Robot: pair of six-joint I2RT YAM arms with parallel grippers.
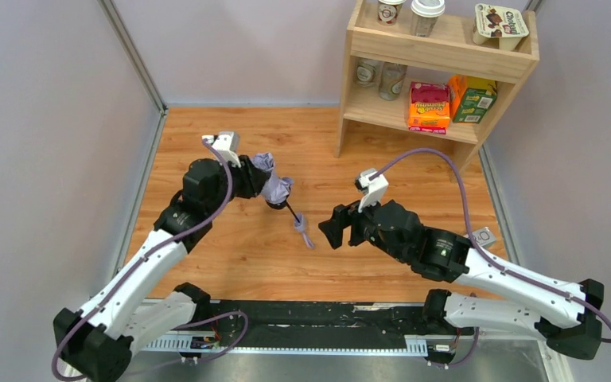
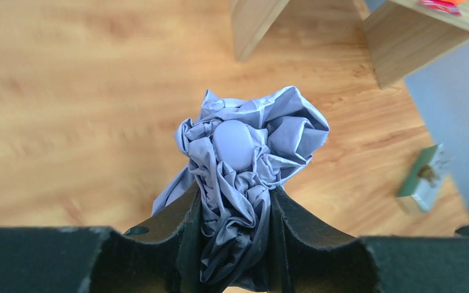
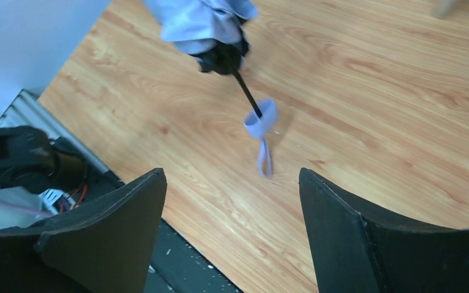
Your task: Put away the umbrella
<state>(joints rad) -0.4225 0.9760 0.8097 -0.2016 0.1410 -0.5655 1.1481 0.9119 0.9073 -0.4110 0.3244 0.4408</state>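
The umbrella [image 1: 274, 185] is a crumpled pale lavender bundle held above the wooden table, its thin black shaft [image 1: 293, 213] slanting down to a fabric strap tab [image 1: 303, 231]. My left gripper [image 1: 256, 180] is shut on the bundled fabric [image 2: 244, 146], which bulges out past both fingers [image 2: 177, 213]. In the right wrist view the umbrella [image 3: 204, 21] hangs at the top, with the strap loop [image 3: 261, 119] below it. My right gripper [image 1: 330, 228] stands open just right of the strap, empty, its fingertips [image 3: 152, 183] wide apart.
A wooden shelf unit [image 1: 437, 60] stands at the back right with cups, jars and snack boxes [image 1: 430, 106]. A small green-edged object [image 2: 424, 178] lies on the table near the right wall. Grey walls close in both sides; a black rail [image 1: 302, 318] runs along the near edge.
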